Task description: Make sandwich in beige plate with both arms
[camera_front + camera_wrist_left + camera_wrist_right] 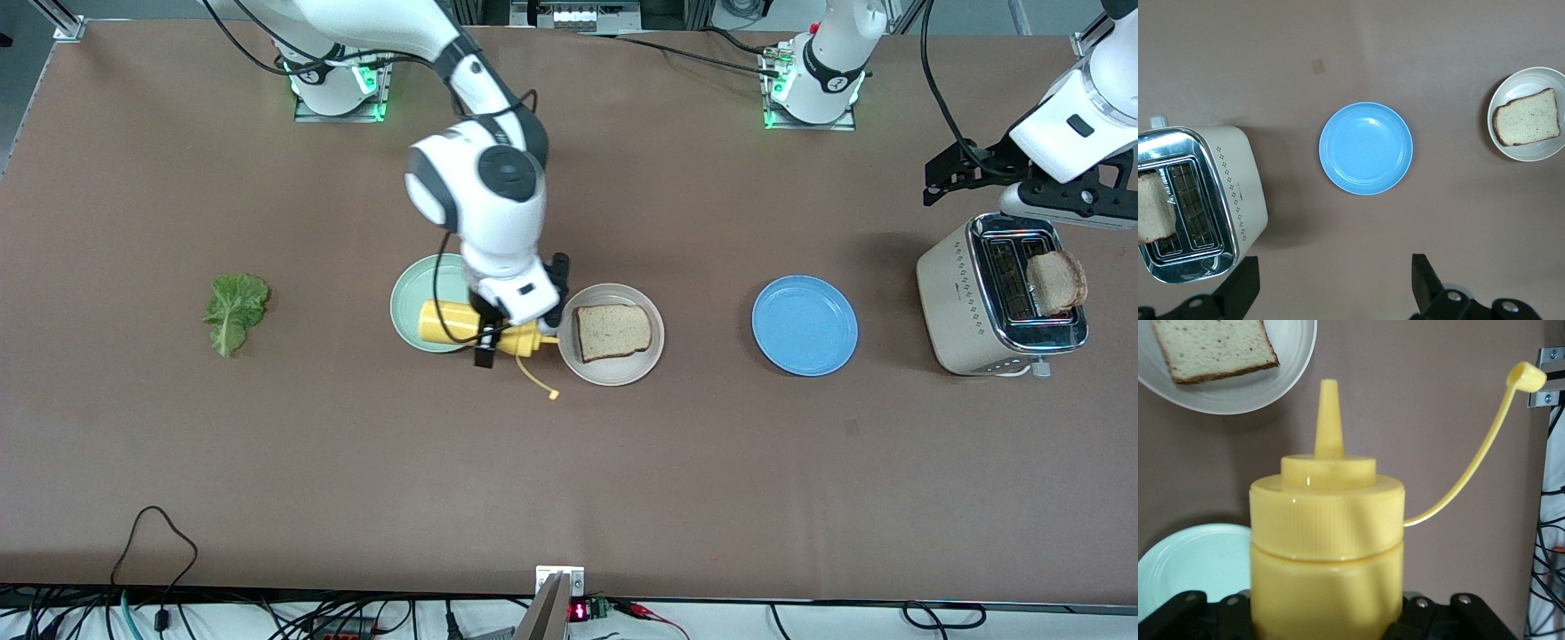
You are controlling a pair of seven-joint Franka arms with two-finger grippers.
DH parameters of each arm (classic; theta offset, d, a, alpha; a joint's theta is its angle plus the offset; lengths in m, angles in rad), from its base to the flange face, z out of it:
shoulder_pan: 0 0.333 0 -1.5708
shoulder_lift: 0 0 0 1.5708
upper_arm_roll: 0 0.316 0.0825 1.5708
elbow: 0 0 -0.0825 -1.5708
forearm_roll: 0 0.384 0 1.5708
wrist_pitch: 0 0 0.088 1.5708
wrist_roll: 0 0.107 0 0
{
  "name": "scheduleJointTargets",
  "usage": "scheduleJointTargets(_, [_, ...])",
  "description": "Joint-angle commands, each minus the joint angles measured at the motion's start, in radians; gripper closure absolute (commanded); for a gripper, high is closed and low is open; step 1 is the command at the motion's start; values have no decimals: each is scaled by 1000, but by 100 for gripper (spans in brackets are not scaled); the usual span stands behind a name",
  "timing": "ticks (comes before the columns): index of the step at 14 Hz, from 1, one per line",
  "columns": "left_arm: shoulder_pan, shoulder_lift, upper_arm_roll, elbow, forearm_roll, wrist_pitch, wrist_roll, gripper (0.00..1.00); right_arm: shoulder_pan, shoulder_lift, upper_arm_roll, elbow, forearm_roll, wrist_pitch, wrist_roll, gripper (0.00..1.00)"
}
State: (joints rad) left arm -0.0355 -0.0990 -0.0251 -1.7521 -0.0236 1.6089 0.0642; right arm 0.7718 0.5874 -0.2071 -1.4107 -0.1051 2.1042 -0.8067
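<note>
One slice [613, 332] lies on the beige plate [610, 372]. My right tool [508, 333] grips the mustard bottle [449, 322] at its nine o'clock. My left tool [1335, 293] hangs wide above the toaster [965, 302]. Lettuce [235, 311] and toaster slice [1056, 282] remain.

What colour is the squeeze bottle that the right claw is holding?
Yellow, cap and tethered cap strap included: the squeeze bottle shows best in the right wrist view.

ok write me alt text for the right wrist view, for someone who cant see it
A yellow squeeze bottle fills the middle of the view, held in the right claw, with its open cap dangling on a thin tether. Beneath it on the brown table are the beige plate holding a bread slice and a mint green plate's edge.
</note>
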Motion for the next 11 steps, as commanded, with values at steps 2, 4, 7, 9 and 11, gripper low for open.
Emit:
scheduleJointTargets(2, [3,-4,-3,9,-10,-17,12,0,-121,-154,17,-169,267,54,-269,66])
scheduleJointTargets(4, [5,-4,-3,8,-10,-17,12,0,-166,-210,17,-249,393,94,-392,66])
scheduleJointTargets(7, [5,-4,-3,8,-10,-21,12,0,-251,-250,17,-327,612,100,-607,66])
scheduleJointTargets(9, [5,-4,-3,8,-10,-21,12,0,-313,-259,17,-378,790,91,-779,66])
scheduleJointTargets(11, [5,-4,-3,8,-10,-21,12,0,-376,-265,17,-444,954,79,-952,66])
